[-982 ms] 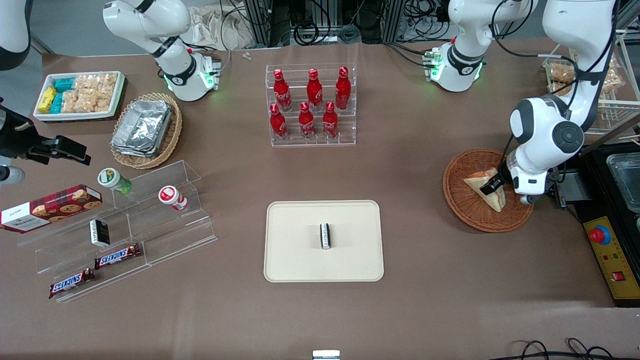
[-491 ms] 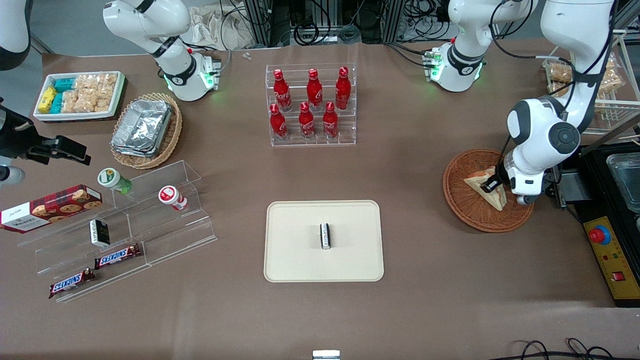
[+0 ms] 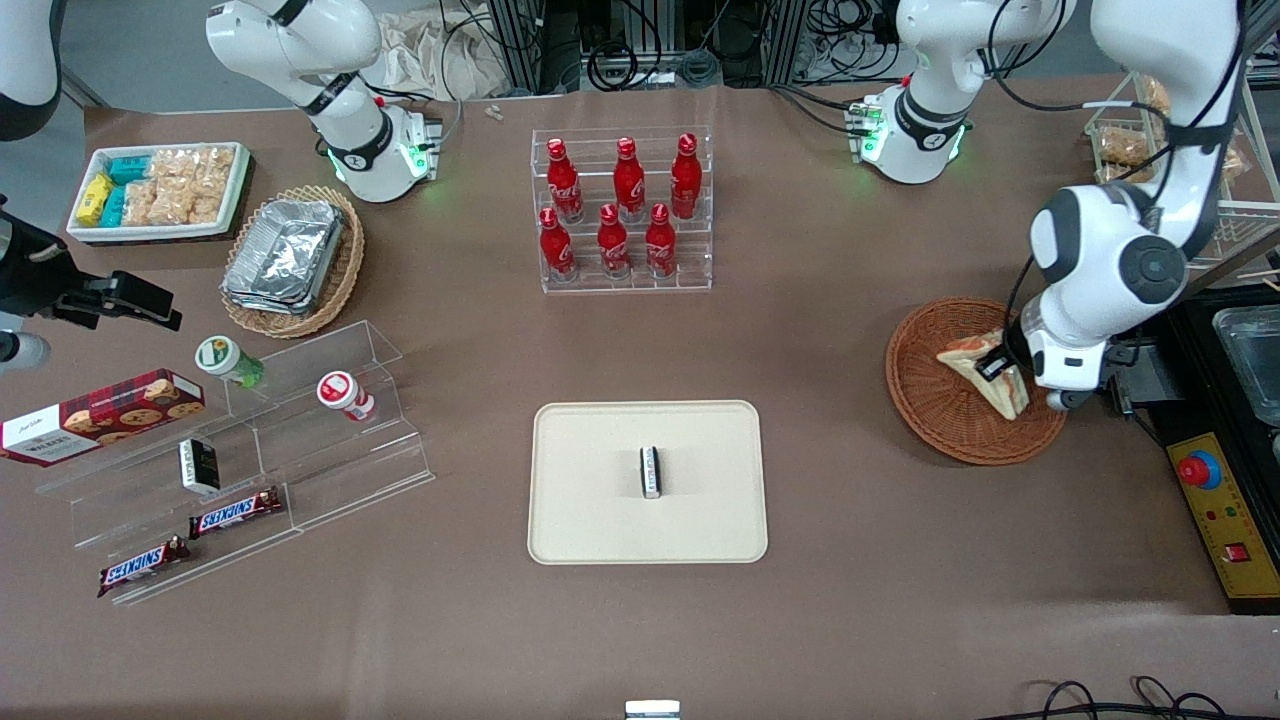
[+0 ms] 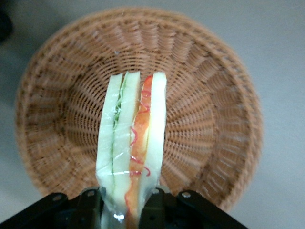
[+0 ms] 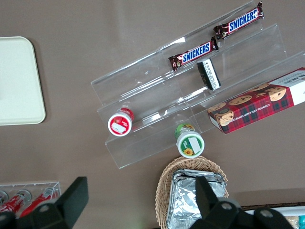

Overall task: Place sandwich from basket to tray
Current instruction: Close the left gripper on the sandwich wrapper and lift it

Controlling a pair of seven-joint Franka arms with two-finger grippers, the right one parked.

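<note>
The sandwich [image 3: 985,374] is a wrapped wedge of white bread with red, orange and green filling, held a little above the reddish-brown wicker basket [image 3: 935,410] at the working arm's end of the table. My gripper [image 3: 998,366] is shut on the sandwich. In the left wrist view the sandwich [image 4: 133,138] stands on edge between the two black fingers [image 4: 90,207], with the gripper [image 4: 125,209] over the basket [image 4: 209,124]. The cream tray [image 3: 600,520] lies at the table's middle, nearer the front camera, with a small black-and-white packet [image 3: 651,471] on it.
A clear rack of red bottles [image 3: 622,212] stands farther from the camera than the tray. Toward the parked arm's end are an acrylic stand [image 3: 300,440] with snacks, an oval basket of foil trays [image 3: 290,258] and a white bin [image 3: 160,190]. A control box [image 3: 1225,520] sits beside the round basket.
The gripper has lifted slightly with the sandwich, which has tilted onto its edge and risen off the basket floor. The arm's elbow has shifted upward.
</note>
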